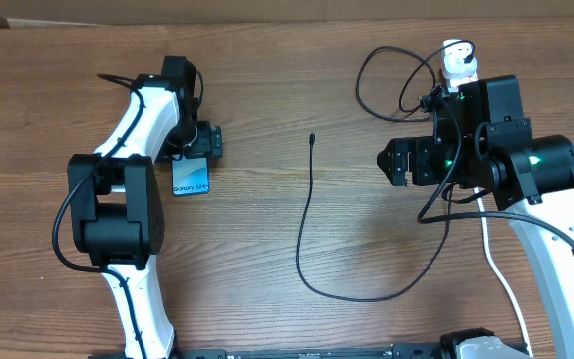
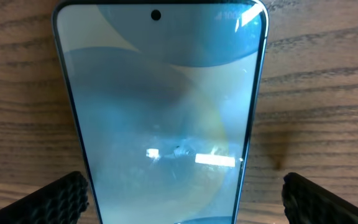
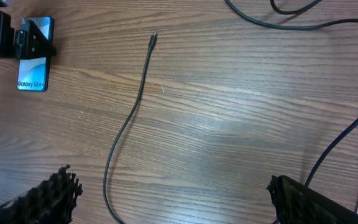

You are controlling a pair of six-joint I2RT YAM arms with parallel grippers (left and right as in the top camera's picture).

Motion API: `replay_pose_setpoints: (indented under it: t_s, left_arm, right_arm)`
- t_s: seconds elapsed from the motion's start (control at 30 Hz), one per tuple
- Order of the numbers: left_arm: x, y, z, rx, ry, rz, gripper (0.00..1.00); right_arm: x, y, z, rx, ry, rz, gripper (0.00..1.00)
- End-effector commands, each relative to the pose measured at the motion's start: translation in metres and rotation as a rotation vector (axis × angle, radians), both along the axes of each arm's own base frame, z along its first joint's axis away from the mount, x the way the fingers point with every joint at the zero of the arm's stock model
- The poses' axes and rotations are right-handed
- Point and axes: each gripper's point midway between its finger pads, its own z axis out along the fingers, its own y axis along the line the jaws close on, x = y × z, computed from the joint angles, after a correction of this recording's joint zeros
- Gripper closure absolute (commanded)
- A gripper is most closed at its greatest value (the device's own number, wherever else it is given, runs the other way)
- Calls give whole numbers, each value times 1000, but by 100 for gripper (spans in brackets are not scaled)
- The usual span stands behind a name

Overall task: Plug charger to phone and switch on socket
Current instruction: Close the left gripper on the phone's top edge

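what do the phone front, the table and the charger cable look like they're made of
Phone: likely glass front, glossy; it mirrors bright light streaks. Table: wood or wood-look laminate, matte, with visible grain. Charger: thin black cable, probably a plastic or rubber jacket, dull, lying in loose curves.

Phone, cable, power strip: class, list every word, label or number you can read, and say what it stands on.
"Galaxy S24+": on the screen of the phone, near one end.
Tiny marks at the screen's top corner, left wrist view: too blurred to read.
Nothing else bears readable text.
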Motion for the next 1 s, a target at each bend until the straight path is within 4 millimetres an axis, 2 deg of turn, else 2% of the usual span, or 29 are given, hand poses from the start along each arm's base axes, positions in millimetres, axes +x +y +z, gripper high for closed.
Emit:
replay_pose_setpoints:
  t_s: [0.0, 0.27, 0.47, 0.63, 0.73, 0.97]
  left_arm:
    - [2, 8, 0, -6, -6, -26, 5]
    - [2, 11, -7, -12, -12, -46, 5]
    - [-11, 11, -24, -13, 15, -48, 7]
    - [-16, 11, -28, -14, 29, -48, 8]
    - [-16, 9, -28, -21, 29, -48, 12]
    - [-16, 8, -28, -31, 28, -40, 32]
  right_arm:
    - [3, -2, 5, -1, -17, -9, 0]
    - [3, -2, 5, -1, -19, -9, 0]
    - [3, -2, 6, 0, -21, -9, 0]
    - [3, -2, 6, 0, -21, -9, 0]
    - [4, -2, 6, 0, -21, -9, 0]
    - [4, -1, 6, 0, -25, -9, 0]
